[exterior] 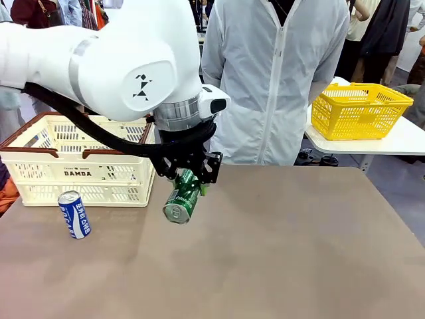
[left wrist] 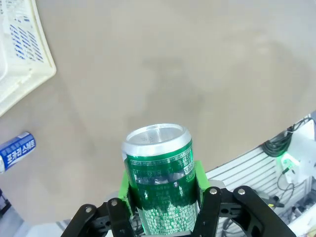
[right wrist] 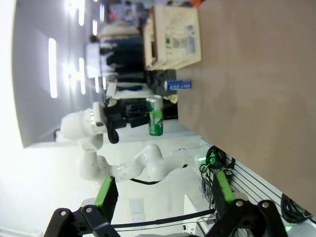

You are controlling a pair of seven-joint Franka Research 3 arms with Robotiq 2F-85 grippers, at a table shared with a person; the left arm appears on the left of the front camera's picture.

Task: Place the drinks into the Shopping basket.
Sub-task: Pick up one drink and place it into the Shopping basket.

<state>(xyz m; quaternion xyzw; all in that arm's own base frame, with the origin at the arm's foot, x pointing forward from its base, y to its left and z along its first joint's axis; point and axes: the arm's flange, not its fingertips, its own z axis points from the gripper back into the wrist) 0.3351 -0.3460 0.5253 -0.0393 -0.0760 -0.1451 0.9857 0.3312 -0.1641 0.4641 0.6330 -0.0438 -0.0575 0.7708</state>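
Observation:
My left gripper point(exterior: 190, 178) is shut on a green can point(exterior: 182, 198) with white script. It holds the can tilted above the brown table, silver end pointing down towards the near side. In the left wrist view the green can point(left wrist: 160, 170) sits between the green pads of that gripper point(left wrist: 165, 200). A blue can point(exterior: 74, 214) with white lettering stands on the table just in front of the cream Shopping basket point(exterior: 80, 174) at the left. The slimmer green can is out of view. My right gripper point(right wrist: 163, 190) is open, off the table with nothing between its fingers.
A person in a white coat point(exterior: 275, 80) stands at the far edge of the table. A yellow mesh basket point(exterior: 358, 109) sits on a separate white table at the back right. The brown tabletop point(exterior: 299, 252) stretches bare to the right of the cans.

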